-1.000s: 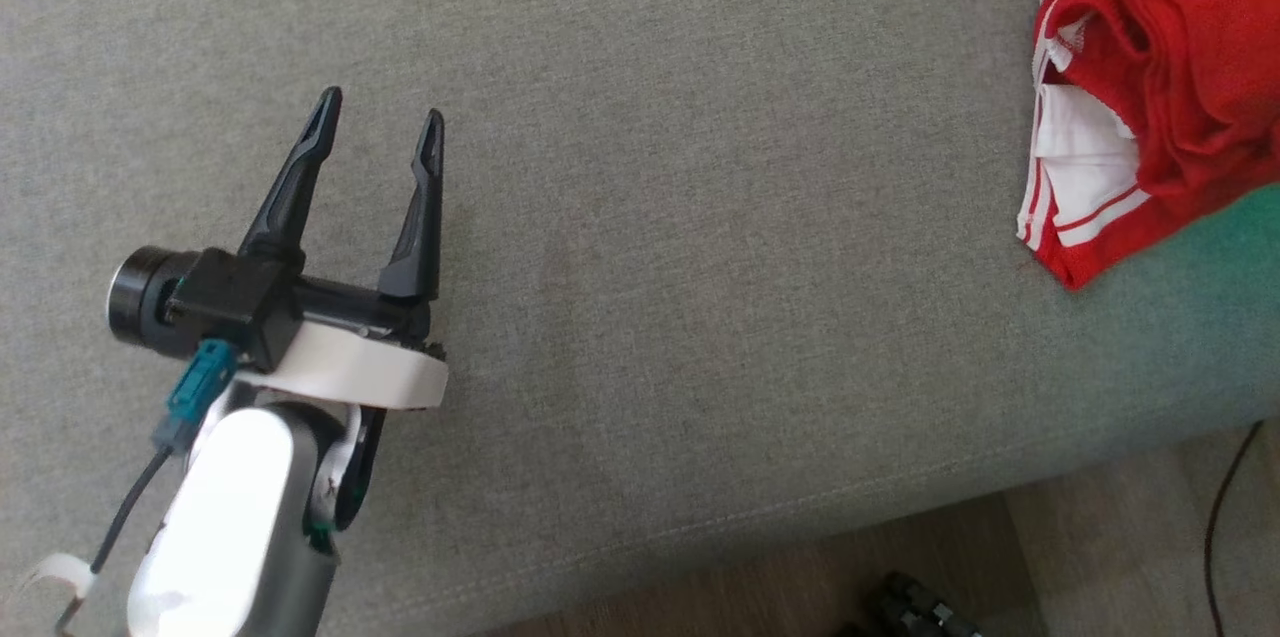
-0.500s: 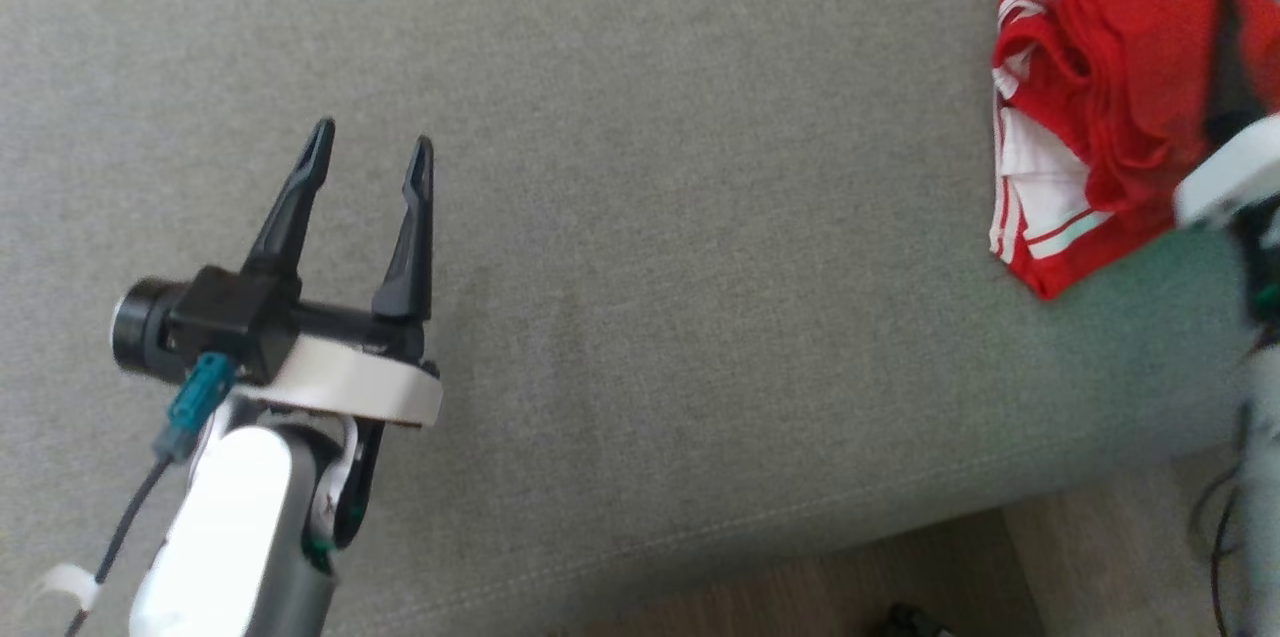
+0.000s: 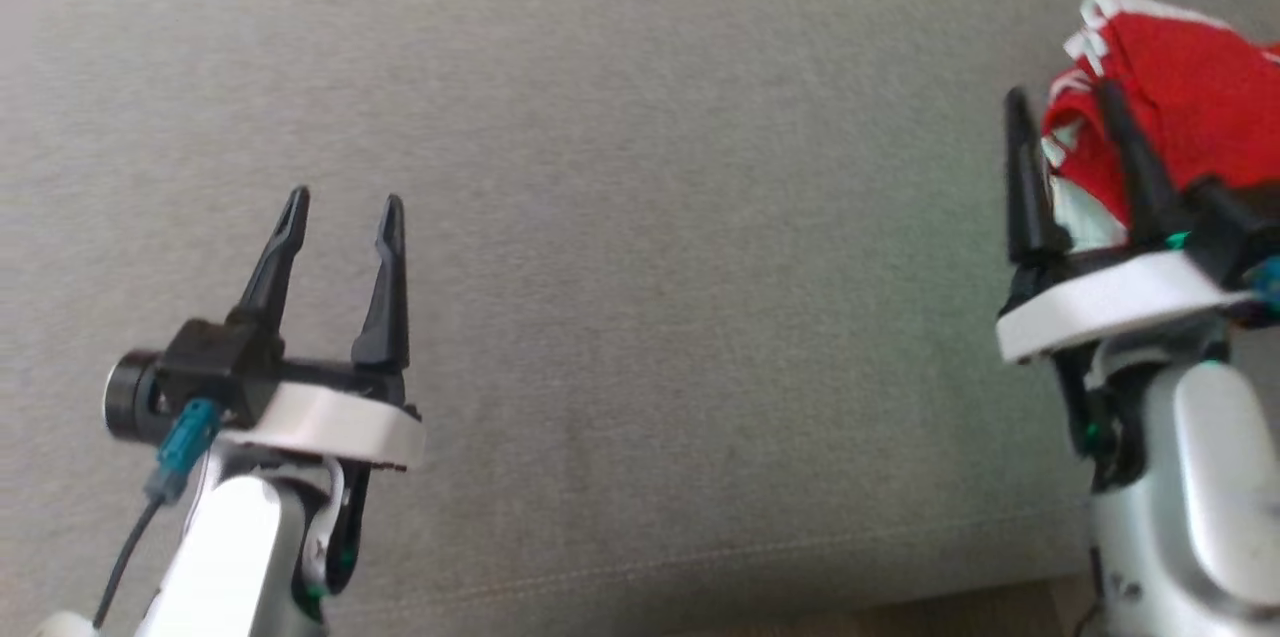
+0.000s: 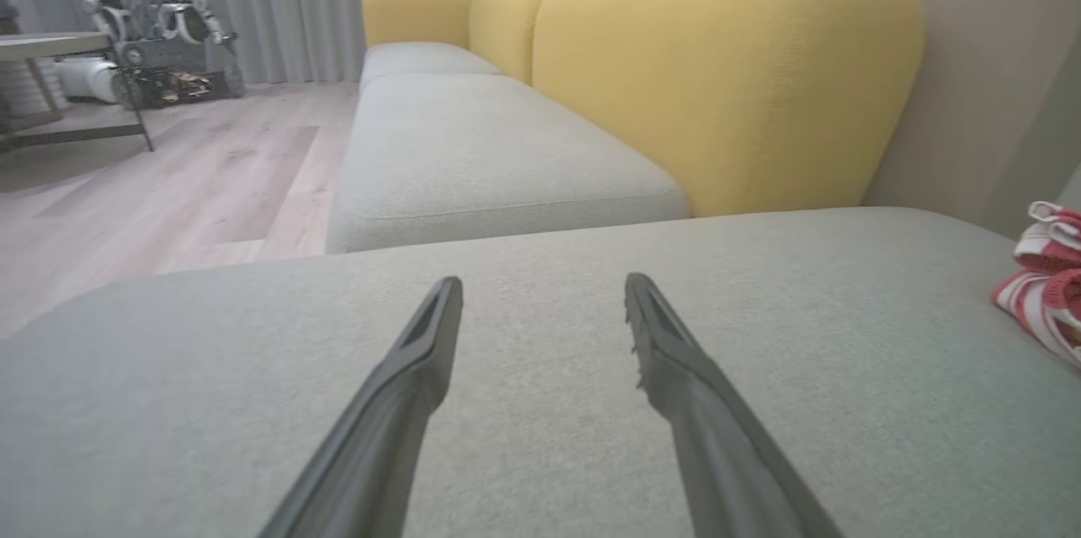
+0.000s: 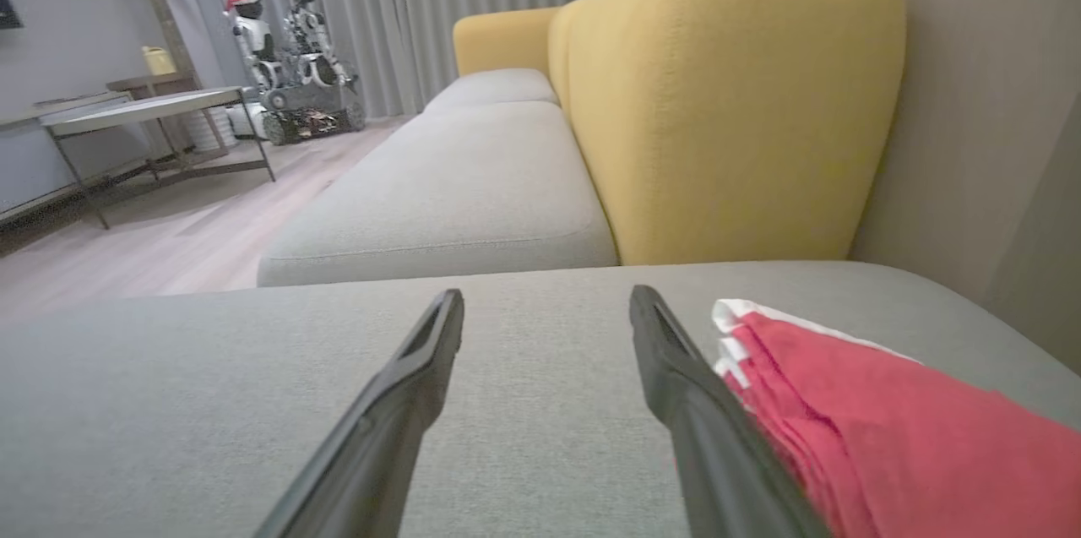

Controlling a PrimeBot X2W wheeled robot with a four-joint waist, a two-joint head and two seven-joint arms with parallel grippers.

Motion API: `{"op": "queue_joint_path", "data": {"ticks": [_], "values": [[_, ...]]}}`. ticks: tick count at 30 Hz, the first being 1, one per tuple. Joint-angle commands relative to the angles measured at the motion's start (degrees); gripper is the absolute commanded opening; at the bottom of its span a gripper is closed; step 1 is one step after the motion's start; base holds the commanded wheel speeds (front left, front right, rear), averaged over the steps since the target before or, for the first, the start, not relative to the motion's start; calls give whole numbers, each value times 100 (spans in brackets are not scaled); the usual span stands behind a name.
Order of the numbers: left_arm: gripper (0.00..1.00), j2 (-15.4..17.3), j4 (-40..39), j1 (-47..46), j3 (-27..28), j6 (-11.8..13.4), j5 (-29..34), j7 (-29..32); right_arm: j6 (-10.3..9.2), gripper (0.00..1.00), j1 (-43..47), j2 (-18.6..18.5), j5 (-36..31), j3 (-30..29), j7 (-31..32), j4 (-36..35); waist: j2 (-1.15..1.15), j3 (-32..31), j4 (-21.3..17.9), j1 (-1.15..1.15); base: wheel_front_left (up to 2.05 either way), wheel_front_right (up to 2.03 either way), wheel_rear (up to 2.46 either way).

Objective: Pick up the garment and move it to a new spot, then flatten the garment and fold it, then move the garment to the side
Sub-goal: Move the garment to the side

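The garment (image 3: 1190, 87) is a red and white folded bundle lying at the far right of the grey cushion (image 3: 650, 217). It also shows in the right wrist view as a red garment (image 5: 887, 428) beside the right finger, and at the right edge of the left wrist view as a striped garment (image 4: 1047, 285). My right gripper (image 3: 1065, 97) stands open just left of it, its right finger in front of the red cloth, nothing between the fingers. My left gripper (image 3: 342, 203) is open over bare cushion at the lower left.
A yellow sofa back (image 5: 735, 99) and further grey seats (image 5: 456, 183) lie beyond the cushion. A wall (image 5: 980, 99) runs on the right. A metal table (image 5: 143, 111) and another robot (image 5: 287, 57) stand across the wooden floor (image 4: 152, 183).
The head camera has shifted, so the whole picture moved. My right arm has come into view at the lower right with its fingers open beside the garment. The left gripper stays open.
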Motion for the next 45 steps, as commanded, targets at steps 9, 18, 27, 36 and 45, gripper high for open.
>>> {"op": "queue_joint_path", "data": {"ticks": [9,18,27,36,45], "values": [[100,197,-207,402,236,65,-160,-23,-4,100,487,33,-36,440,-188,-179,0,-615,376,0,0,0,0],[100,235,-228,757,188,150,-180,57,-4,100,988,34,-104,431,-180,-322,0,-955,349,0,0,0,0],[100,268,-217,1050,116,256,-169,180,-4,100,1403,34,-69,343,-35,-461,0,-1342,349,0,0,0,0],[100,311,-268,1167,90,330,-169,237,-4,100,1587,34,-94,347,62,-559,0,-1459,320,0,0,0,0],[100,347,-295,1155,67,369,-170,265,-4,100,1624,34,-72,342,101,-587,0,-1458,321,0,0,0,0]]}}
